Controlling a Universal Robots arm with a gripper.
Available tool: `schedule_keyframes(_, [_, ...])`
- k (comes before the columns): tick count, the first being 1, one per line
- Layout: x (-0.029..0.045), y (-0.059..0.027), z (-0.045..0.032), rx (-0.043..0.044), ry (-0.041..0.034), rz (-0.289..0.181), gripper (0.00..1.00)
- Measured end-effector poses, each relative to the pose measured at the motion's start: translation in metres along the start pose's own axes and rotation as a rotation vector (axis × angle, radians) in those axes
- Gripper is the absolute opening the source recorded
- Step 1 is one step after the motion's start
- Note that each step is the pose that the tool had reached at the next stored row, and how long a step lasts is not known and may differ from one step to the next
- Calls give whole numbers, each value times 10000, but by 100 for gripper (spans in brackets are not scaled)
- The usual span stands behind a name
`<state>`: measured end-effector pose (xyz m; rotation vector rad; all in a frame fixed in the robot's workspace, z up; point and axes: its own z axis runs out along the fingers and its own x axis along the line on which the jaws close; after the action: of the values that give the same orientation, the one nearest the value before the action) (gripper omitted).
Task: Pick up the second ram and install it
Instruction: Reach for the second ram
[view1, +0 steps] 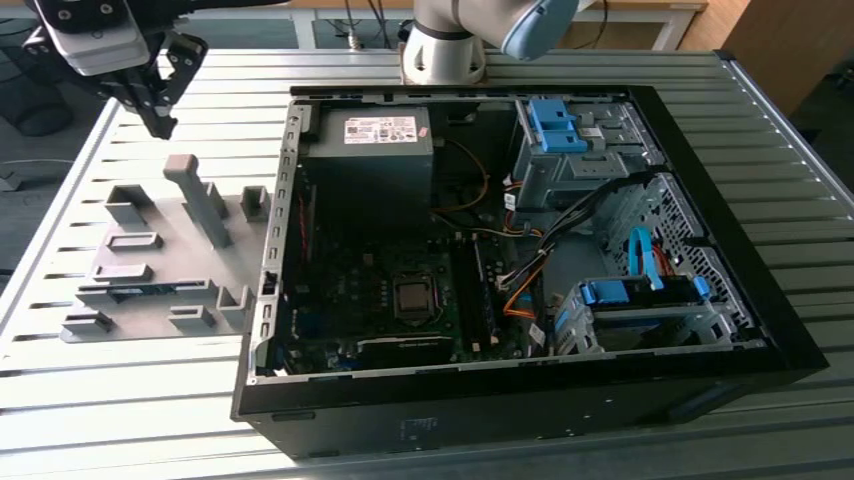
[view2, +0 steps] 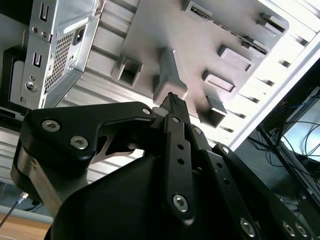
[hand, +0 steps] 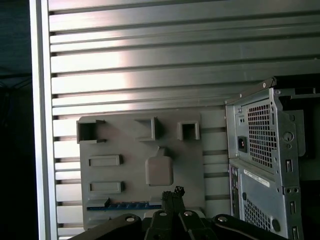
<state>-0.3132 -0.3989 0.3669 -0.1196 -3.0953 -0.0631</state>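
The second ram (view1: 144, 291) is a thin blue stick lying in a long slot at the near end of the grey fixture plate (view1: 163, 215), at the exterior view's left. The first wrist view shows the ram (hand: 125, 205) as a blue strip just beside my fingertips. My gripper (view1: 162, 124) hangs above the table beyond the plate's far end, well above the ram. It is shut with nothing in it, and in both wrist views the dark fingertips (hand: 172, 192) (view2: 173, 101) sit together over the plate (hand: 130, 145) (view2: 200, 45).
The open black computer case (view1: 754, 300) lies to the plate's right, with the motherboard's CPU socket (view1: 414, 297), cables and blue drive-bay latches (view1: 551, 122) inside. Its metal rear panel (hand: 265, 150) (view2: 55, 45) is close to the plate. Grey upright blocks (view1: 200, 195) stand on the plate.
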Motion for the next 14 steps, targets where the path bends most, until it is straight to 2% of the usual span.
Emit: schedule_keyframes(14, [82, -7, 18, 4, 53, 2, 11])
